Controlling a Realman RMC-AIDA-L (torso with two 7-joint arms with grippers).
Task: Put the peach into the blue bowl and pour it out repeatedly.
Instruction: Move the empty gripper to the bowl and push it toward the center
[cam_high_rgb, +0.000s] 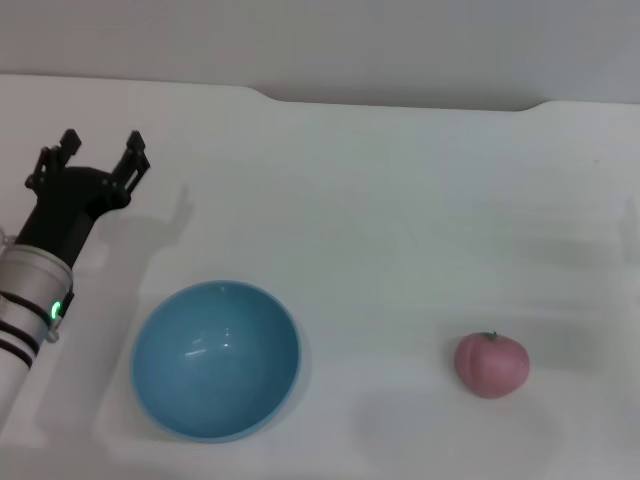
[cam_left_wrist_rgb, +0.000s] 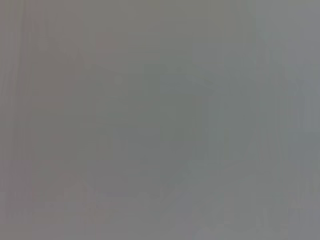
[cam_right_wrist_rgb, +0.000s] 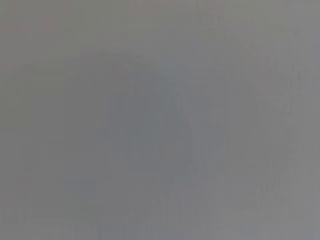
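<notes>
Head view showed the peach (cam_high_rgb: 492, 365) lying on the white counter (cam_high_rgb: 400, 220), well apart from the blue bowl (cam_high_rgb: 216, 360), which stood upright and empty. The left pincer (cam_high_rgb: 100, 152) hovered beyond the bowl, prongs apart, holding nothing. The right pincer was out of sight. Judging by this, loading and pouring both remained undone.

pink peach (cam_high_rgb: 492, 365), light-blue bowl (cam_high_rgb: 216, 360)

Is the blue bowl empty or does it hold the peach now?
Empty. The blue bowl stands upright with a bare inside; the peach lies on the table, apart from it.
</notes>
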